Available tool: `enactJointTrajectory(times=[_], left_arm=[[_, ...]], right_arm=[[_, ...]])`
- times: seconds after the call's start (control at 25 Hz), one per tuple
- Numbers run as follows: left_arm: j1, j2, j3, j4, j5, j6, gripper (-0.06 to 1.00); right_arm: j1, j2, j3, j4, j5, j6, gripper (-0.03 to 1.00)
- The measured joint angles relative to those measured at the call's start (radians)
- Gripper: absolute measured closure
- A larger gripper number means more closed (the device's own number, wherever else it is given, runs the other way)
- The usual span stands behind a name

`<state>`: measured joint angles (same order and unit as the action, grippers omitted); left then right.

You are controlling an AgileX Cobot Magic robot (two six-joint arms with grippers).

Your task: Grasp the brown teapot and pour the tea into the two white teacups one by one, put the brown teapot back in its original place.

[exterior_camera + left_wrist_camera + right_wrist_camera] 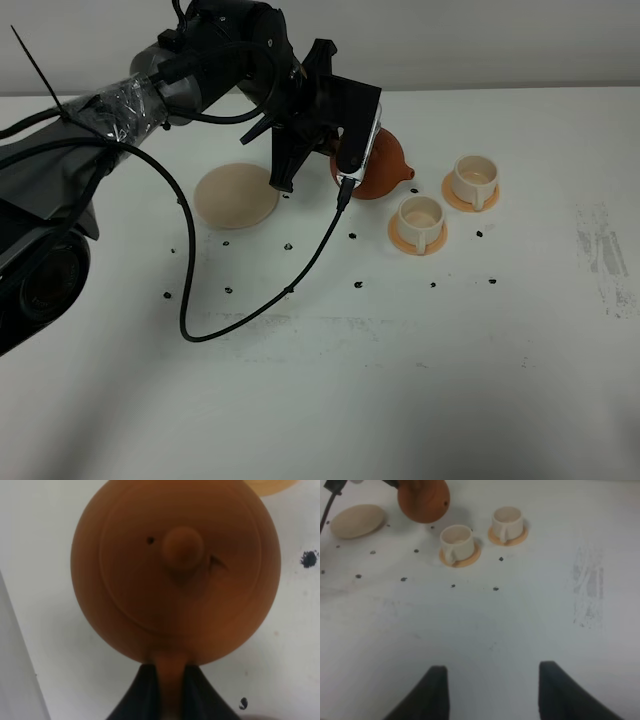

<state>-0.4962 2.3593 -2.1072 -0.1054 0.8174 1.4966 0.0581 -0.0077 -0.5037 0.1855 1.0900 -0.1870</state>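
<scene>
My left gripper [343,160] is shut on the loop handle of the brown teapot [385,172] and holds it off the table. The teapot is between the cream-beige saucer [237,196] and the two white teacups, its spout pointing toward them. The left wrist view shows the teapot's lid and knob [182,547] from above, with my left gripper [170,695] clamped on the handle. The near cup [421,217] and far cup [474,178] stand on orange saucers and look cream inside. No tea shows. My right gripper [492,670] is open and empty over bare table; teapot [423,500], cups [456,540] [507,520] and cream saucer [357,521] lie far ahead.
A black cable [250,310] hangs from the left arm and loops over the table in front of the cream saucer. Small black marks dot the white table [320,400]. A grey scuff [600,250] marks the right side.
</scene>
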Motion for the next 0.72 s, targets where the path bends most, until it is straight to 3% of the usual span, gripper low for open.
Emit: enactJointTrajectory(times=[0.4, 0.72], left_arm=[[0.000, 0.000, 0.000, 0.000, 0.001, 0.013, 0.82], [0.000, 0.000, 0.000, 0.000, 0.001, 0.029, 0.82]], right_arm=[[0.000, 0.000, 0.000, -0.005, 0.000, 0.009, 0.54], [0.000, 0.000, 0.000, -0.054, -0.002, 0.094, 0.63]])
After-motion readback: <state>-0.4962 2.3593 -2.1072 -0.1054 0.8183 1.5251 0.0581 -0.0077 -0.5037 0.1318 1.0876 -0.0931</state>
